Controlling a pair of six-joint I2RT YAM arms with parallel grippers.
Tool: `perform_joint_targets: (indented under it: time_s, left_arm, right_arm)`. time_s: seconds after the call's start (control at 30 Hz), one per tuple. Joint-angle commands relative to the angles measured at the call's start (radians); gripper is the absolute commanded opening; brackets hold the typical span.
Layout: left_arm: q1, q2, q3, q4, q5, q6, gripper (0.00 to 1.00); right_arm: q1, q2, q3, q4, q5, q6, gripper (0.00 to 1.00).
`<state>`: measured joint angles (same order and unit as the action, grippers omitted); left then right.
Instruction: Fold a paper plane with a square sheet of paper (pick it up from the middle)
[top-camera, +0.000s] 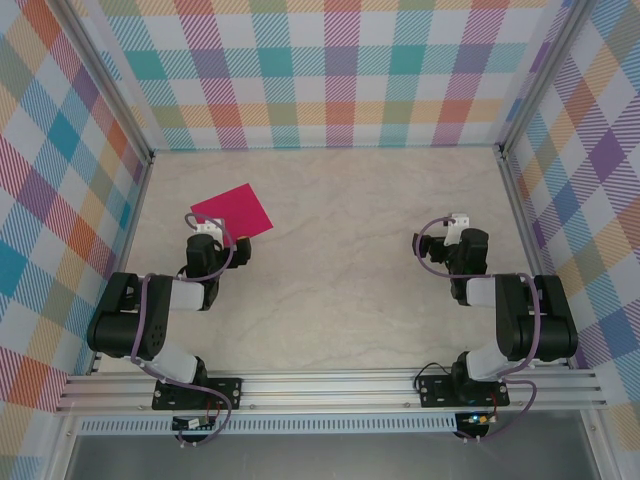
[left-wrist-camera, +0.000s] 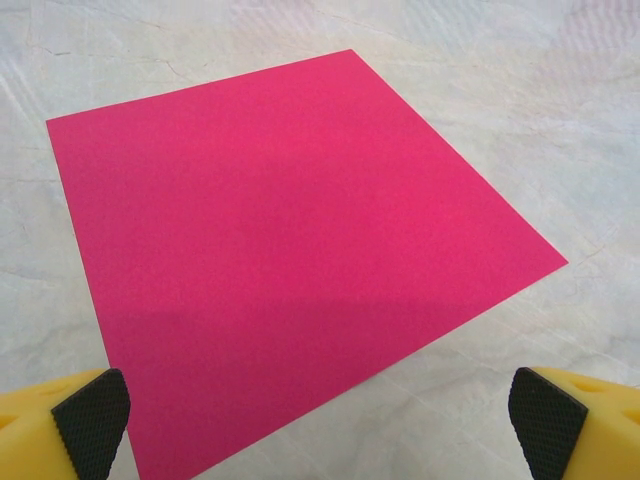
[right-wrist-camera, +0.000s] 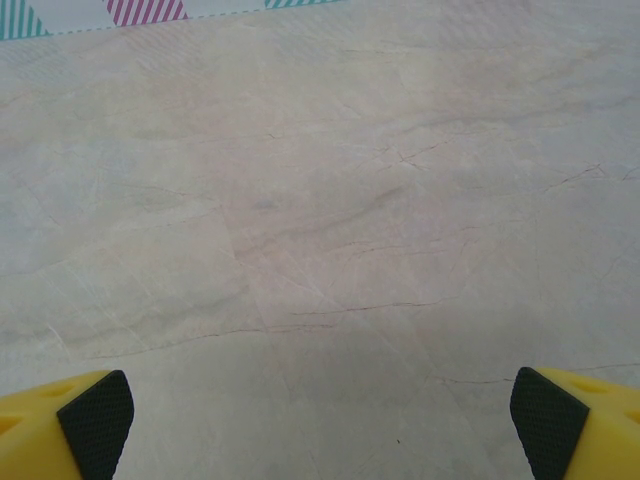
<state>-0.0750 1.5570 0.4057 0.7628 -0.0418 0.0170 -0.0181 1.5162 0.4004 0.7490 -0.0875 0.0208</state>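
Here the paper (top-camera: 233, 210) lies flat on the table (top-camera: 350, 200), in the left half and towards the far side, turned like a diamond. It is a plain magenta square with no crease that I can see. In the top view the left fingers (top-camera: 207, 232) sit at its near corner; whether they touch it I cannot tell.

From the left wrist the paper (left-wrist-camera: 290, 250) spreads across most of the view. The left fingers (left-wrist-camera: 92, 420), yellow with black pads, stand wide apart and hold nothing, one pad over the sheet's near edge and the other over bare table.

The right fingers (top-camera: 458, 225) are well apart from the paper, in the right half. Seen from their own wrist, the right fingers (right-wrist-camera: 95, 420) stand wide too, holding nothing, above bare marbled table. Checked walls (top-camera: 300, 70) close in three sides.
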Motion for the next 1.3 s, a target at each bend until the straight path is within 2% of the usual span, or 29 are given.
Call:
perform_joint_targets:
  time_s: [0.0,0.93,1.03,1.1,1.13,1.2,1.27]
  left_arm:
    - [0.023,0.009,0.021,0.038,0.012,0.017,1.0]
    - [0.023,0.001,0.021,0.024,0.009,0.014,1.0]
    - [0.024,-0.126,0.017,-0.055,0.011,0.013,1.0]
    - [0.021,-0.216,0.042,-0.173,-0.005,0.002,1.0]
    - [0.023,-0.237,0.06,-0.215,-0.008,-0.01,1.0]
    - [0.023,-0.264,0.075,-0.241,-0.015,-0.004,1.0]
    - [0.024,-0.291,0.065,-0.227,-0.028,-0.035,1.0]
  right_arm:
    - [-0.002,0.009,0.02,0.046,-0.023,-0.018,1.0]
    - [-0.001,0.002,0.037,0.009,-0.007,-0.009,1.0]
    - [-0.001,-0.011,0.044,-0.009,-0.022,-0.017,1.0]
    - [-0.001,-0.029,0.092,-0.098,-0.03,-0.019,1.0]
    - [-0.001,-0.045,0.132,-0.203,-0.03,-0.017,1.0]
    - [-0.001,-0.061,0.176,-0.294,-0.033,-0.02,1.0]
    - [-0.001,-0.083,0.178,-0.309,-0.036,-0.021,1.0]
